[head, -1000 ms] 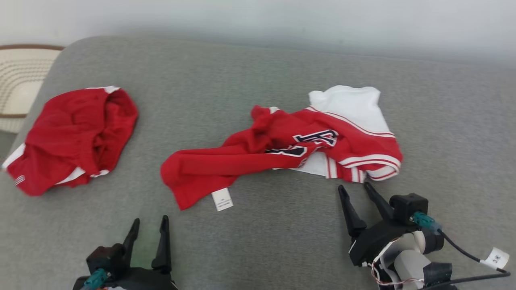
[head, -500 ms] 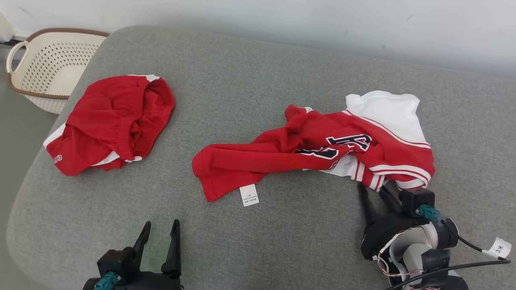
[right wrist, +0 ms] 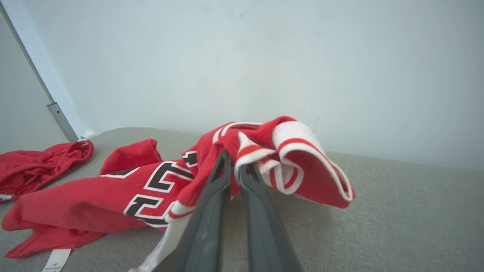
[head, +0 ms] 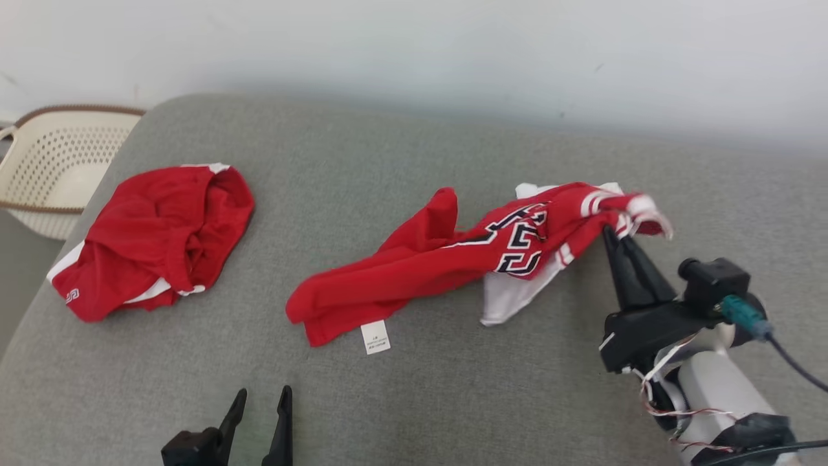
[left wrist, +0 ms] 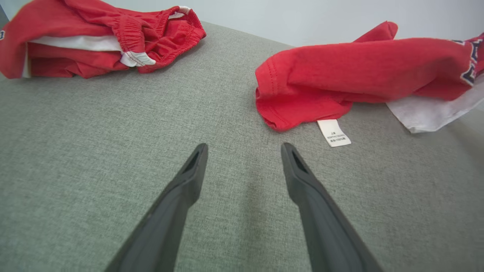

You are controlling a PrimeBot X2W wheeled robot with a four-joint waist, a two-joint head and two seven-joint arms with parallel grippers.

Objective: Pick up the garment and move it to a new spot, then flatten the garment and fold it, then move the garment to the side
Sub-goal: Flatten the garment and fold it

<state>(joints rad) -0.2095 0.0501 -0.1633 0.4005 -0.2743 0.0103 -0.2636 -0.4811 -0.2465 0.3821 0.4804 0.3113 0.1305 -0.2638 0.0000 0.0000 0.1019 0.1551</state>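
We see one cream basket (head: 45,168) at upper left. Of two red clothes, the crumpled shorts (head: 155,239) lie left. Our left hand (head: 264,391), at the bottom, holds its fingers apart. The jersey (head: 440,265) sprawls at centre, its striped edge clamped in our right hand (head: 609,231). One grey cushion (head: 414,401) carries both; a white wall (head: 414,52) stands behind.

Red jersey (head: 414,278), dark block numerals (head: 517,246) outlined white, creased, not legible, white care tag (head: 375,336) at hem, print too small, red shorts (head: 149,239), small white mark (head: 71,296), unreadable.
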